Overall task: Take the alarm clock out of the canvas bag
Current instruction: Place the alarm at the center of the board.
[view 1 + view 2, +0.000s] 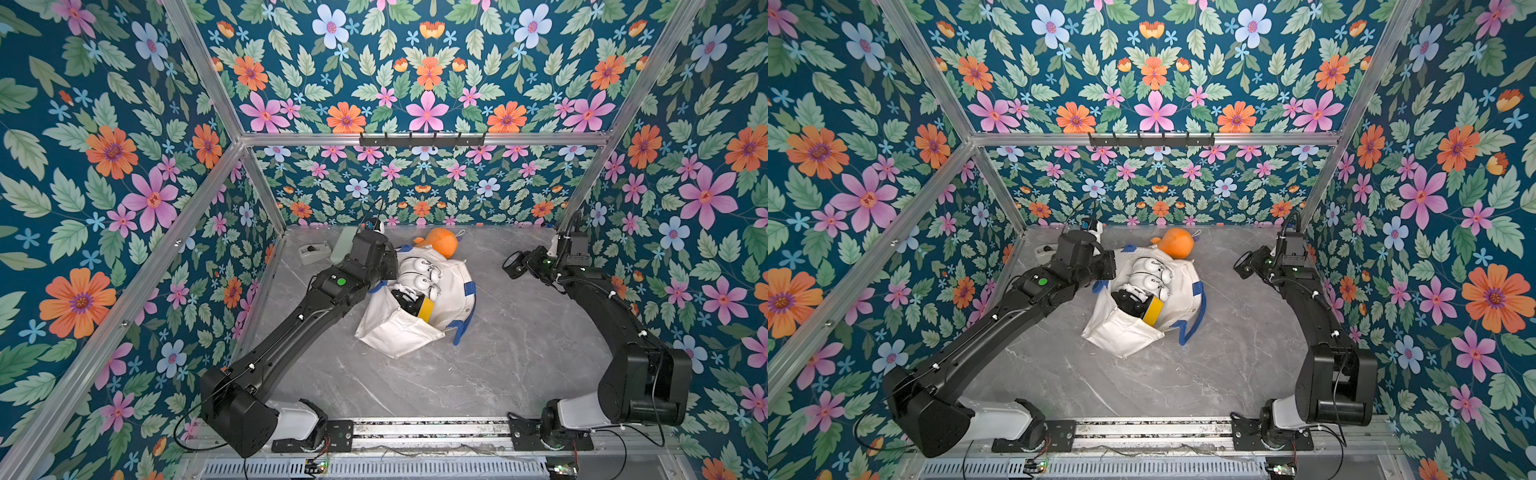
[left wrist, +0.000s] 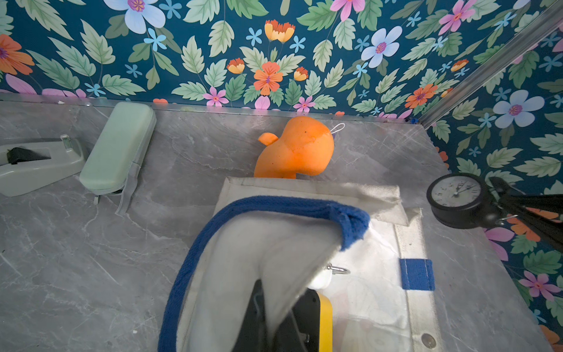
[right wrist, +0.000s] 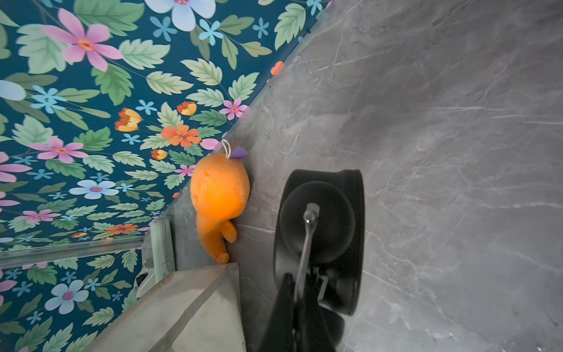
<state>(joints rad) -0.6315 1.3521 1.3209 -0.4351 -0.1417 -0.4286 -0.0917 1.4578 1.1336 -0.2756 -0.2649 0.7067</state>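
The black round alarm clock (image 1: 512, 265) (image 2: 455, 198) hangs above the grey table at the right, outside the bag. My right gripper (image 3: 300, 292) (image 1: 525, 266) is shut on its thin metal handle (image 3: 307, 240). The off-white canvas bag (image 1: 399, 332) (image 1: 1125, 334) lies crumpled at mid table with blue strap handles (image 2: 195, 243). Its mouth gapes. My left gripper (image 2: 274, 323) (image 1: 399, 295) is at that mouth, shut on a raised fold of the canvas. Cloth hides most of its fingers.
White rounded items with metal hooks (image 1: 417, 274) and a black-and-yellow piece (image 1: 426, 309) show in the bag's mouth. An orange plush toy (image 1: 442, 242) lies behind the bag. A mint glasses case (image 2: 118, 149) and a tape dispenser (image 2: 36, 164) sit at the back left.
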